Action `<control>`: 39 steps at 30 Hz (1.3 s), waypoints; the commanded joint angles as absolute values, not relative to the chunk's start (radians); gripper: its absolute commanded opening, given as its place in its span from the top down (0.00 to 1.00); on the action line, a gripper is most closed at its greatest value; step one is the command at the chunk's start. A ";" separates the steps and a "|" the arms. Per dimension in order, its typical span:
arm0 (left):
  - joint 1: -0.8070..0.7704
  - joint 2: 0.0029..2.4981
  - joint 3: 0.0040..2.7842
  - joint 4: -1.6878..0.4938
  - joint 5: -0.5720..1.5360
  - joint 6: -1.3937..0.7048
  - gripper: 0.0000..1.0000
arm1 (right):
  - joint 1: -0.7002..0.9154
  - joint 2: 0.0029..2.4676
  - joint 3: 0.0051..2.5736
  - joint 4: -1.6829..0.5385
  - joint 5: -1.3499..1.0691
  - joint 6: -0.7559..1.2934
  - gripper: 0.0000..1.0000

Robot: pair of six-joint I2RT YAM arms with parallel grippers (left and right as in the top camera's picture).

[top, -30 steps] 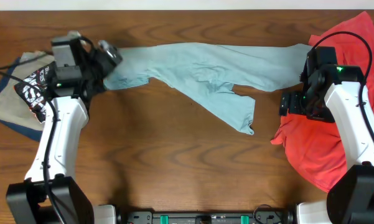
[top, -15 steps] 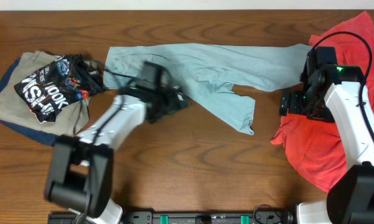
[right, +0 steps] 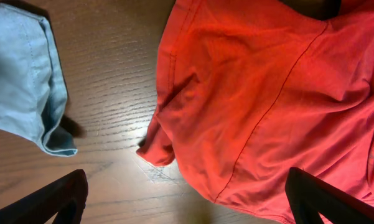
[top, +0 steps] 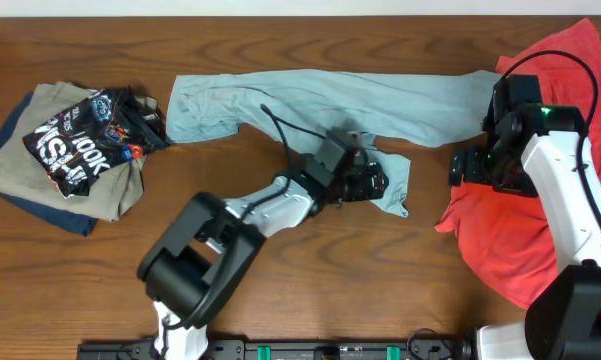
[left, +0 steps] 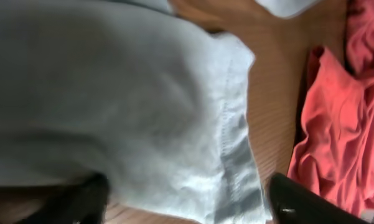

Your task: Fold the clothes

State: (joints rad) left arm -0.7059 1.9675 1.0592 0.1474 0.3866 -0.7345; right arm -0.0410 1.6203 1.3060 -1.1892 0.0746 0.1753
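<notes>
1. Overhead: the blue tee (top: 310,95) lies stretched across the far middle of the table (top: 280,270), and the red shirt (top: 500,240) is heaped at the right edge. The left gripper (top: 368,180) sits on the tee's near flap. The right gripper (top: 467,165) hangs between tee and shirt. A black tee (top: 80,140) is piled at far left.
2. Left wrist: fingers (left: 81,199) apart, with the tee's hem lying between them.
3. Right wrist: fingers (right: 50,199) wide apart over the wood, holding nothing, with the tee's corner to the left and the shirt to the right.

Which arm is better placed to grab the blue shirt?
Likely left: the left gripper sits over the light blue T-shirt, fingers straddling its hem. The right gripper hovers by the coral-red shirt.
</notes>
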 commanded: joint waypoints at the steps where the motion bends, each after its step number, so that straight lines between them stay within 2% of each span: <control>1: -0.711 2.028 1.051 0.175 0.381 -0.793 0.35 | -0.049 1.610 1.311 -1.192 0.070 0.186 0.01; 4: -0.704 2.031 1.051 0.217 0.377 -0.798 0.70 | -0.049 1.610 1.311 -1.192 0.070 0.186 0.01; 5: -0.698 2.031 1.051 0.226 0.378 -0.799 0.86 | -0.049 1.610 1.311 -1.191 0.071 0.186 0.01; 6: -0.693 2.031 1.051 0.226 0.380 -0.799 0.94 | -0.049 1.610 1.311 -1.190 0.071 0.186 0.01; 11: -0.651 1.996 1.051 0.109 0.468 -0.766 0.94 | -0.049 1.610 1.311 -1.190 0.071 0.186 0.01; 18: -0.558 1.790 1.051 -0.419 0.466 -0.516 0.94 | -0.049 1.610 1.311 -1.186 0.071 0.186 0.01; 23: -0.447 1.544 1.052 -0.715 0.381 -0.476 0.94 | -0.049 1.610 1.311 -1.186 0.071 0.186 0.01; 26: -0.391 1.395 1.052 -0.747 0.374 -0.498 0.94 | -0.049 1.610 1.311 -1.185 0.071 0.186 0.01; 29: -0.377 1.258 1.052 -0.682 0.363 -0.517 0.94 | -0.049 1.610 1.311 -1.181 0.062 0.186 0.01; 33: -0.377 1.203 1.052 -0.652 0.268 -0.517 0.93 | -0.046 1.610 1.309 -1.166 -0.084 0.146 0.01; 35: -0.376 1.208 1.051 -0.658 0.244 -0.517 0.83 | -0.035 1.610 1.304 -1.144 -0.196 0.076 0.01; 36: -0.376 1.216 1.051 -0.666 0.244 -0.517 0.74 | -0.022 1.610 1.296 -1.123 -0.255 0.042 0.01; 39: -0.376 1.238 1.051 -0.691 0.244 -0.517 0.63 | 0.024 1.610 1.260 -1.048 -0.323 0.001 0.01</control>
State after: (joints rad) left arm -0.3775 1.2129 1.0492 -0.6743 0.2836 -0.5228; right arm -0.0219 1.6203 1.2972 -1.0893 -0.1665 0.0875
